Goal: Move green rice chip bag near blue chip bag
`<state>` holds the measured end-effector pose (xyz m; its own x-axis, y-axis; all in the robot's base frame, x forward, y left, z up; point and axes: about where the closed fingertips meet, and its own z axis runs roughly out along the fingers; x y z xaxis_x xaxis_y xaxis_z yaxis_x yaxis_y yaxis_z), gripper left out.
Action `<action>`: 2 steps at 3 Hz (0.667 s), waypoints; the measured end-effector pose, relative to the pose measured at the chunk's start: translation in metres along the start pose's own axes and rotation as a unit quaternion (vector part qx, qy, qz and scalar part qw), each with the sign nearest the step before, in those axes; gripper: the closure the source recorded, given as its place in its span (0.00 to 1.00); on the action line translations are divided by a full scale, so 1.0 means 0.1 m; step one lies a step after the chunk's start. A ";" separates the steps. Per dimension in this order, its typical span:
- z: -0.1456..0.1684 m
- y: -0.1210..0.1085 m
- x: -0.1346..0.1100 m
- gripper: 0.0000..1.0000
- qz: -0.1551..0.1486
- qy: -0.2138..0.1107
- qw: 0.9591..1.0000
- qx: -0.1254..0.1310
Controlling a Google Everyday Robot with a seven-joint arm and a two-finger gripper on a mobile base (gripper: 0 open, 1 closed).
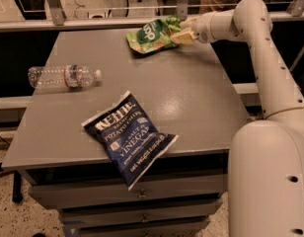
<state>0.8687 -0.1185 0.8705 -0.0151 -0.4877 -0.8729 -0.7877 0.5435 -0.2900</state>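
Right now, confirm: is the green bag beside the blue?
No; the gripper is closing on the green rice chip bag at the far edge, far from the blue chip bag.

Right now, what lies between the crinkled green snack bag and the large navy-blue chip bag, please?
Only bare grey tabletop, in the camera view; the gripper is at the crinkled green snack bag.

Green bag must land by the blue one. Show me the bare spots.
Widest bare patch: right of the blue bag, out to the table's right edge. Another between bottle and blue bag. Crowded only at the far edge, where the gripper is closing on the green bag.
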 end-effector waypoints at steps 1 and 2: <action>-0.13 -0.01 -0.09 0.88 -0.006 -0.003 1.000 0.002; -0.32 -0.03 -0.19 1.00 -0.011 -0.004 1.000 0.007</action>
<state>0.8515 -0.1324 0.9000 0.0074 -0.4942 -0.8693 -0.7794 0.5418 -0.3147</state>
